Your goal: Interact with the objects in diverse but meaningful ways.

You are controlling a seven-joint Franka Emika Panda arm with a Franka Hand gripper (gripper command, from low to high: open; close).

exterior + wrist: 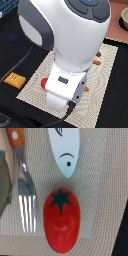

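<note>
Half covering the woven mat (35,75) in the exterior view with the big white arm (70,40), and hanging over it with the wrist pointing down. Looking straight down on the tomato (62,220) from the wrist camera: lying on the mat, red, with a green star-shaped top, touching nothing. Showing the same tomato in the exterior view only as a red bit, peeking out beside the low part of the arm, toward the exterior view's left. Lying just beside the tomato, flat and apart from it, a fork (25,193) with an orange handle. Resting near the green end of the tomato, also apart, the white-and-blue piece (66,150). Lying off the mat on the dark surface (7,60), at the exterior view's left and well apart from the tomato, the bread slab (14,79). Regarding the tool: not possible to tell whether released or clenched, with the fingers not showing in either view.
</note>
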